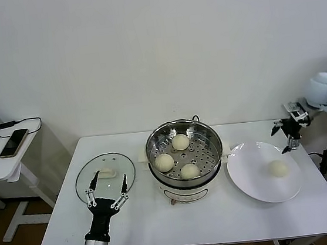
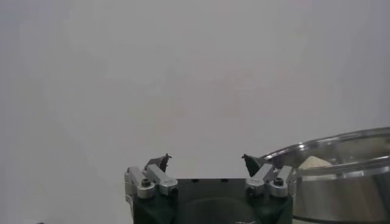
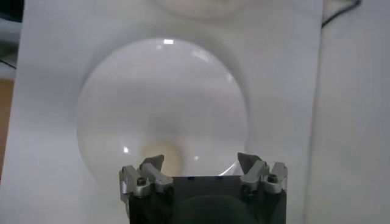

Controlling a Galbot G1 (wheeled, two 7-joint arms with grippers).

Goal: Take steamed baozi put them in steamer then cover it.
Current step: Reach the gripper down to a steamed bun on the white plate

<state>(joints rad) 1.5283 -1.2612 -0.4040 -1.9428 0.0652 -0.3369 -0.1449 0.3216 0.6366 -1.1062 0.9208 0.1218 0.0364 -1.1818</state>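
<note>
Cream-coloured, the last baozi (image 1: 278,168) lies on the white plate (image 1: 246,175), lower right; three sit in the steamer (image 1: 182,133) at centre. Right hand (image 1: 288,134), open, hovers above the plate's far edge: it should descend squarely and close gently. Left hand (image 1: 106,190) waits open over the cover (image 1: 119,163).

White table (image 1: 222,222) carries cover (image 1: 105,176), steamer (image 1: 184,153), white plate (image 1: 258,176).
</note>
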